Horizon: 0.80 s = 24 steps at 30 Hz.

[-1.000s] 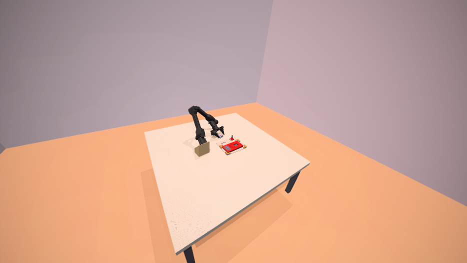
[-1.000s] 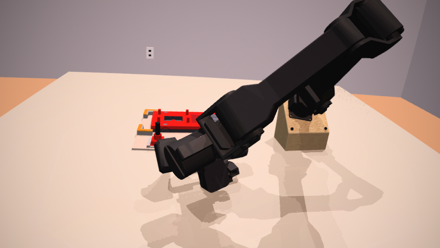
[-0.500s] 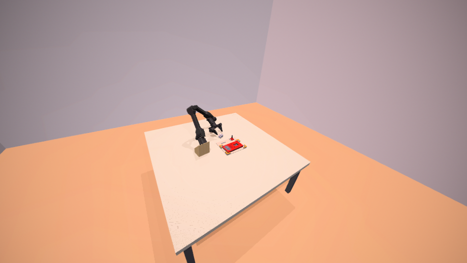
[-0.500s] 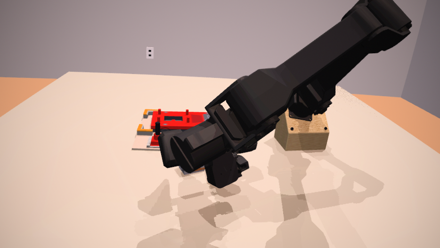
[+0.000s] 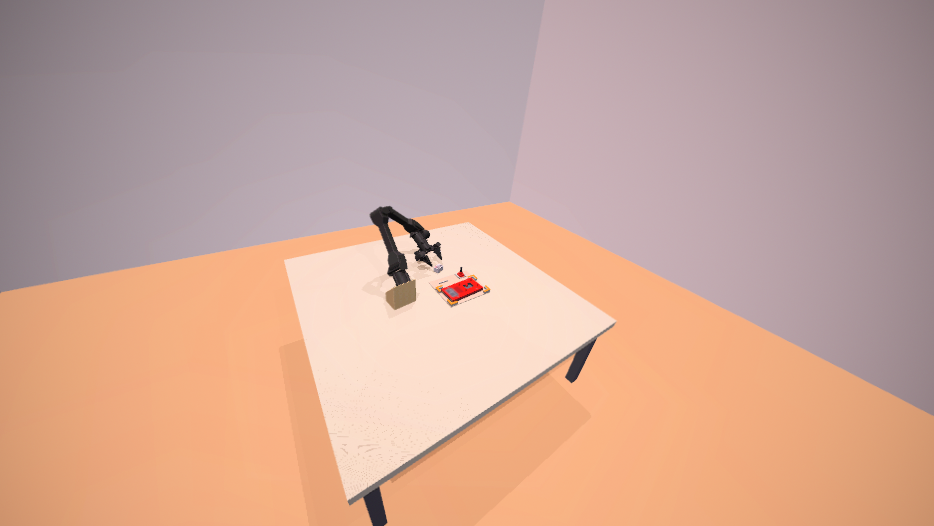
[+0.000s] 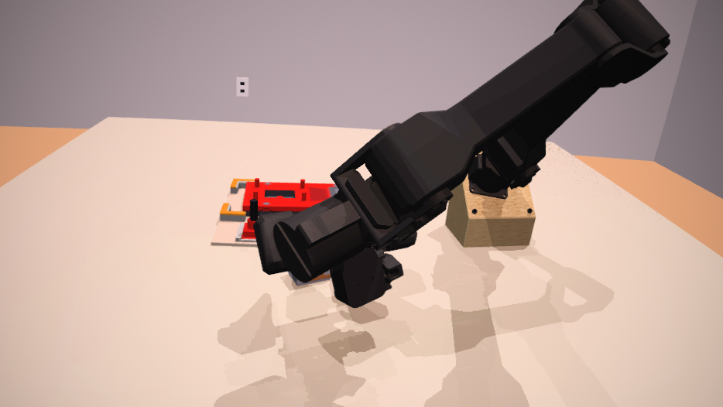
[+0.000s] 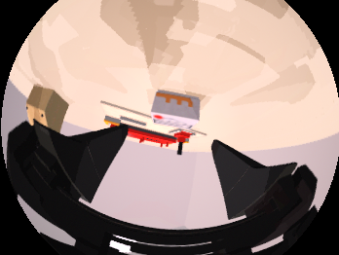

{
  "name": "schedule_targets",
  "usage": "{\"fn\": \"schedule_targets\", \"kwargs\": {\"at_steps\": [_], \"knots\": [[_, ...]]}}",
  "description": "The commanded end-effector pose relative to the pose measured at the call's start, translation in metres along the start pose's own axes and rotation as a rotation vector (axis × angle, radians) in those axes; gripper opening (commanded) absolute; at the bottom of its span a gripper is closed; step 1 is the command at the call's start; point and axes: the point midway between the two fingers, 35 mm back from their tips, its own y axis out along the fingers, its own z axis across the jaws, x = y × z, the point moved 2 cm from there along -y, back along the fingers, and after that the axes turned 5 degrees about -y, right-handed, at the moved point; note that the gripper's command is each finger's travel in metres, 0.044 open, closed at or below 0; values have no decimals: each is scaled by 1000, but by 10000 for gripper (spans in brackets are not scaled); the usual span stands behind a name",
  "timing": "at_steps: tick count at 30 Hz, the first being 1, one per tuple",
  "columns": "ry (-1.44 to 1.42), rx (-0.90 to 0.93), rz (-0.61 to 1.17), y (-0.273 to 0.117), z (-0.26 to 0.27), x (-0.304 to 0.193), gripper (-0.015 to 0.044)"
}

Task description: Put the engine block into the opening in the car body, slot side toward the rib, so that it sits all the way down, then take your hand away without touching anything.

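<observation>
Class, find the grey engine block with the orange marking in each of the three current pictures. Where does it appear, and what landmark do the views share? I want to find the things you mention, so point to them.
Top: the engine block (image 5: 437, 268) (image 6: 310, 279) (image 7: 175, 109) is near the centre, just below the gripper (image 5: 432, 257) (image 7: 170, 136).
Exterior: low, left of centre, mostly hidden behind the arm (image 6: 430, 146).
Wrist: centre, slightly above the middle, beyond the open fingers.
Shared landmark: the wooden block (image 5: 401, 295) (image 6: 493, 230) (image 7: 51, 104) under the arm's base.

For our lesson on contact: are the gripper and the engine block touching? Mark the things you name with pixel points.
Apart: the wrist view shows the gripper (image 5: 432, 258) (image 7: 170, 136) open, background visible between each finger and the engine block (image 5: 437, 268) (image 7: 175, 109).
</observation>
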Motion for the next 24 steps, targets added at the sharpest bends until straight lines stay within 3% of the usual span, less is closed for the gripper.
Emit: {"fn": "schedule_targets", "kwargs": {"at_steps": [1,24], "knots": [[5,0,-1,0,0,0,440],[742,107,-108,9,4,-5,440]]}}
